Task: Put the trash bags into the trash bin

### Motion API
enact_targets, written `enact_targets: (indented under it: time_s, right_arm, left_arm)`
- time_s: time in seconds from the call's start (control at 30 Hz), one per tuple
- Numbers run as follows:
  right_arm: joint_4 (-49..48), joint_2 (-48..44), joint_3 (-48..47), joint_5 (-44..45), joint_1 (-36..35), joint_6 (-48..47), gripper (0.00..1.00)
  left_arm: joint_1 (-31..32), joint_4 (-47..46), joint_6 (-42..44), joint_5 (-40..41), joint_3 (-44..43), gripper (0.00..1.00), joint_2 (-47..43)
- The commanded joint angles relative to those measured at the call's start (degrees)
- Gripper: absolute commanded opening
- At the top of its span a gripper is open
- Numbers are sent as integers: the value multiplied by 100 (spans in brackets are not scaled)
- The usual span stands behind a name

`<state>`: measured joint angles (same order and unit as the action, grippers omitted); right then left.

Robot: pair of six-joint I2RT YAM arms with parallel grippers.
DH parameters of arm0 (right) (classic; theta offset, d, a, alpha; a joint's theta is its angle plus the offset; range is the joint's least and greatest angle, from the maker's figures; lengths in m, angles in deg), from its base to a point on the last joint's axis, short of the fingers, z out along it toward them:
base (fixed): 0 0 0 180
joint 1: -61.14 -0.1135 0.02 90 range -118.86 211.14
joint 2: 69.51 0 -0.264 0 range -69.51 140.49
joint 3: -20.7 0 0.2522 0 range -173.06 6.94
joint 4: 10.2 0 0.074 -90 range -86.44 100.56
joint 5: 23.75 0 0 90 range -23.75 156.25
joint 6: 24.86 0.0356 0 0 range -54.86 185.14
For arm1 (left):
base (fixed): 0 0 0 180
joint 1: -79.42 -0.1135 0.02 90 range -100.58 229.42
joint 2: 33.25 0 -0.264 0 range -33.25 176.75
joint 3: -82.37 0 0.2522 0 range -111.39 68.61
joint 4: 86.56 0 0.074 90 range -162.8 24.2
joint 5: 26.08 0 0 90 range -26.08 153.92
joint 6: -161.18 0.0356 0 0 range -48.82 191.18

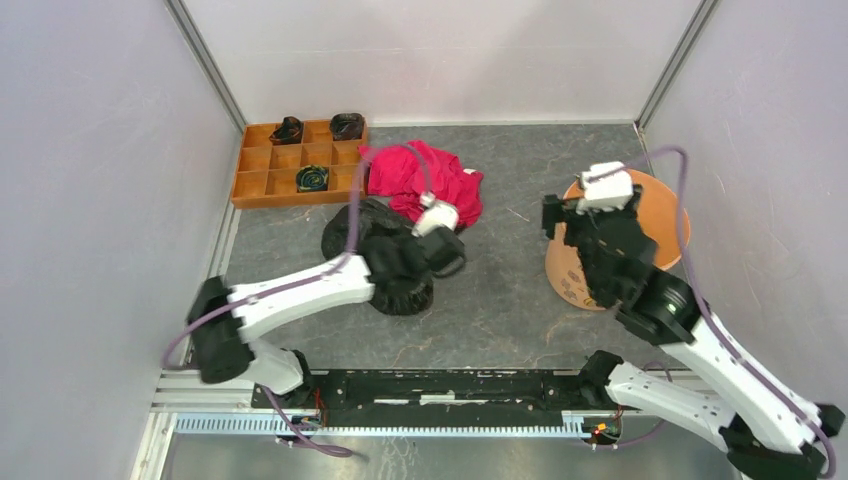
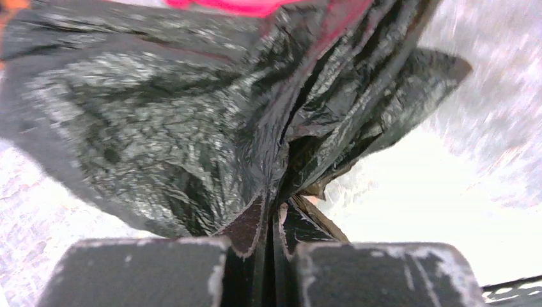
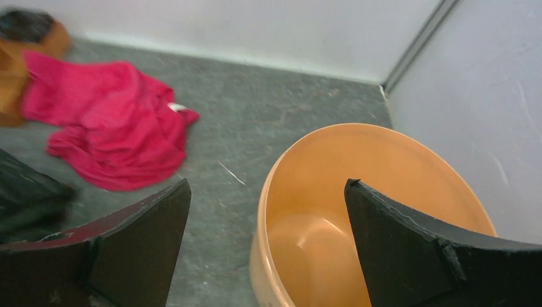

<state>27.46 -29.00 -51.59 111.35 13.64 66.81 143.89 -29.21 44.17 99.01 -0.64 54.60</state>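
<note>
With my left gripper clamped on the bag mid-table beside the cloth, and my right gripper spread wide over the bin, I'm past the grasp step; next I'd carry the bag across above the rim.

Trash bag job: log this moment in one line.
left gripper: shut on trash bag | right gripper: open, at trash bin rim

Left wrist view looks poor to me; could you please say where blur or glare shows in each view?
Left wrist: motion-blurred edges, the table blown out white, glare on the trash bag. Right wrist: slightly soft, the wooden tray and black bag at the left most. Top external: motion blur on the left arm, evenly lit.
</note>
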Motion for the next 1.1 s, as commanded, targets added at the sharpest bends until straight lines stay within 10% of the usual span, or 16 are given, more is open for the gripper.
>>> enact_targets:
  time_s: [0.0,0.27,0.73,1.07]
  right_arm:
    - [1221,1168,-695,885,50,97,98]
    - [1592,1886,-637,-807,1410,86,87]
    - [1626,2110,-387,-2179,1456,-124,49]
    - [1150,2097,-414,-4823,1124,-703,18]
  left_arm:
    - [-493,-58,252,368,-99,5,-1331]
    - [-844,-9,429,754,-314,2,-2556]
    - [-892,-244,952,1258,-916,2,-3095]
    - [-892,-342,1052,1412,-1215,2,-3327]
